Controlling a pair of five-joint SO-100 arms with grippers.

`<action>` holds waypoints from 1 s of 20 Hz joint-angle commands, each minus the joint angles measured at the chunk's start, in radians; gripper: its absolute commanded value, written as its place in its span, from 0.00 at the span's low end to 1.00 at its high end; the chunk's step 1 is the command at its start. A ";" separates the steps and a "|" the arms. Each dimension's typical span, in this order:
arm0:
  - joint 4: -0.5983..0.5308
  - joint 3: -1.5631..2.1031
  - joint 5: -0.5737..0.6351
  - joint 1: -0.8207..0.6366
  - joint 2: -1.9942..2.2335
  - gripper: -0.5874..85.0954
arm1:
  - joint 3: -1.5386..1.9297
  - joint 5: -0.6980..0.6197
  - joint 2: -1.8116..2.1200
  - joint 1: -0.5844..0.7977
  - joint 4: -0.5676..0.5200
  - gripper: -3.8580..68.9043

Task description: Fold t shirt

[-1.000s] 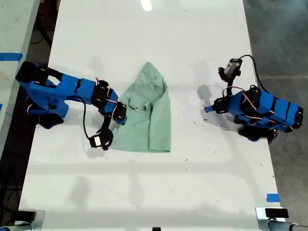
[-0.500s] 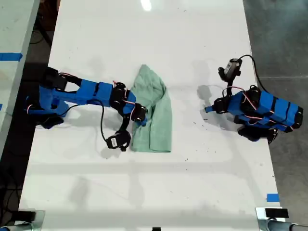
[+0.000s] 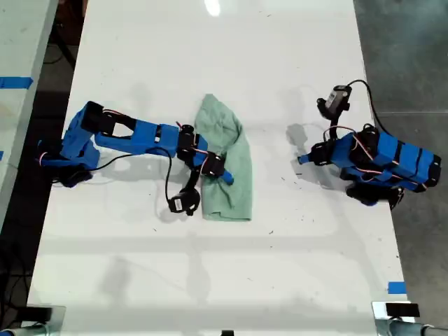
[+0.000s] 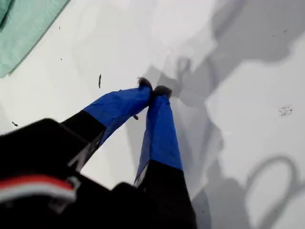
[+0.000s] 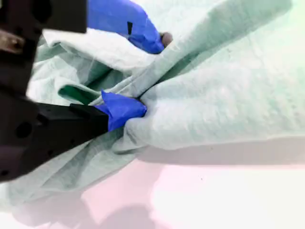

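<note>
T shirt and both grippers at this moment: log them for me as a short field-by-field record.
t shirt: mint green, wrinkled, partly folded over itself on the white table
second gripper: at the shirt, fingers around a raised fold of fabric
first gripper: fingers together, nothing held, over bare table, apart from the shirt
fold: not finished

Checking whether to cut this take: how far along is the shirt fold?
Roughly midway. Done: the shirt is already doubled into a narrow strip. In hand: my second hand grips a fold of the fabric over the shirt's middle. My first hand rests shut on the bare table. Left: release, then fold lengthwise.
</note>
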 commanded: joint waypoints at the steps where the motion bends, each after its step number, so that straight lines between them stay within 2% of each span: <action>1: 0.034 -0.031 0.011 0.014 0.072 0.29 | 0.023 -0.011 0.015 -0.009 -0.040 0.08; 7: 0.179 0.021 -0.026 0.040 0.430 0.10 | 0.023 -0.011 0.015 -0.009 -0.040 0.08; 11: 0.301 0.198 -0.091 0.037 0.747 0.07 | 0.023 -0.012 0.015 -0.011 -0.041 0.08; 12: 0.288 0.333 -0.117 0.031 0.871 0.05 | 0.023 -0.012 0.015 -0.011 -0.041 0.08; 13: 0.232 0.518 -0.138 0.018 1.026 0.01 | 0.023 -0.012 0.015 -0.011 -0.041 0.08; 17: -0.144 1.325 -0.192 0.006 1.697 0.01 | 0.023 -0.011 0.015 -0.008 -0.043 0.08; 20: -0.328 1.646 -0.169 0.023 1.824 0.00 | 0.025 -0.008 0.015 -0.006 -0.044 0.08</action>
